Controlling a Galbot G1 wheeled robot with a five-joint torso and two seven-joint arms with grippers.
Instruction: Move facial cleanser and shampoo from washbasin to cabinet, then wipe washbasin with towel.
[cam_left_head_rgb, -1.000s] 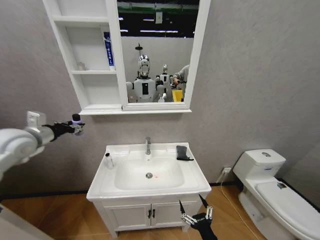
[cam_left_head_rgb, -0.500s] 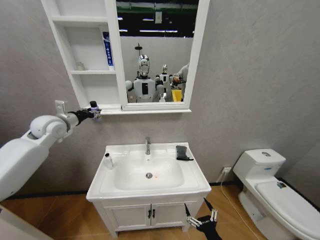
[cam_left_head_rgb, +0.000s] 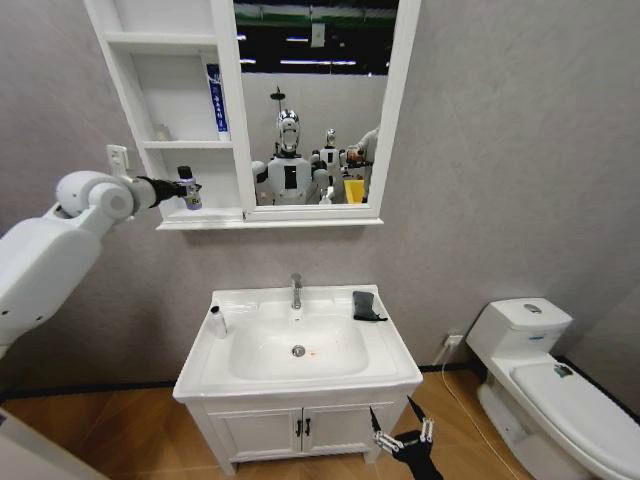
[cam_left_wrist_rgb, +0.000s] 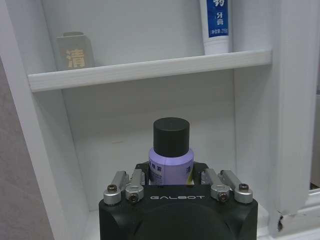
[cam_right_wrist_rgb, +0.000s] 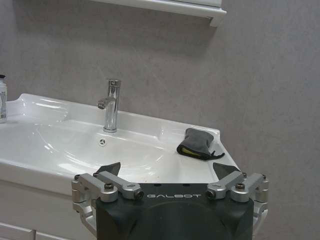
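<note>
Step in hand: shelving the first bottle. Left tool (cam_left_wrist_rgb: 177, 186) pinches a lilac bottle (cam_left_wrist_rgb: 171, 161) with a dark cap, upright, held at the mouth of the cabinet's (cam_left_head_rgb: 135, 95) bottom shelf, cap below the shelf board above. In the head view the bottle (cam_left_head_rgb: 187, 190) hangs just above the bottom ledge, not yet resting on it.

Shelf above carries a blue-and-white tube (cam_left_wrist_rgb: 215, 25) and a small grey box (cam_left_wrist_rgb: 75, 50); the bay facing the tool looks free.

Second bottle (cam_left_head_rgb: 216, 321) stands on the washbasin (cam_left_head_rgb: 392, 350), left of the bowl. Towel (cam_right_wrist_rgb: 196, 143) lies folded on the right rim near the tap (cam_right_wrist_rgb: 110, 105). Both untouched.

Right tool (cam_right_wrist_rgb: 176, 177) hangs low in front of the basin cupboard, fingers spread, idle.

Next move, as I judge it: push the bottle deeper into the bay, lower it onto the ledge, release without tipping it, then draw straight back clear of the frame.
</note>
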